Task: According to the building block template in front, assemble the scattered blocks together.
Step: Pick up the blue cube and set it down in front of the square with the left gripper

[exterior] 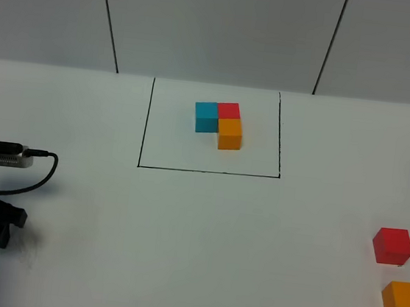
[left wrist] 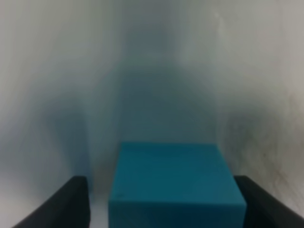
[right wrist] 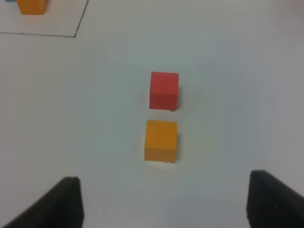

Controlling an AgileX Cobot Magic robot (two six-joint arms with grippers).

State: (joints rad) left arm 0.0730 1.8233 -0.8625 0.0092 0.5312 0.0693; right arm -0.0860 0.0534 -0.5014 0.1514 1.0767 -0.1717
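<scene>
Left gripper at 8 o'clock straddles the blue cube, jaws spread, a gap on one side; from overhead the cube is mostly hidden. Right gripper, out of the high view, gapes empty near the red cube and orange cube at 4 o'clock. The building block template sits at 12.

The white counter carries a thin black drawn rectangle with the joined blue, red and orange template trio inside it. A loose blue cube sits between the left jaws, with a gap showing on one side. Ahead of the right jaws lie an orange cube, the nearer one, and a red cube just beyond it, not touching.
</scene>
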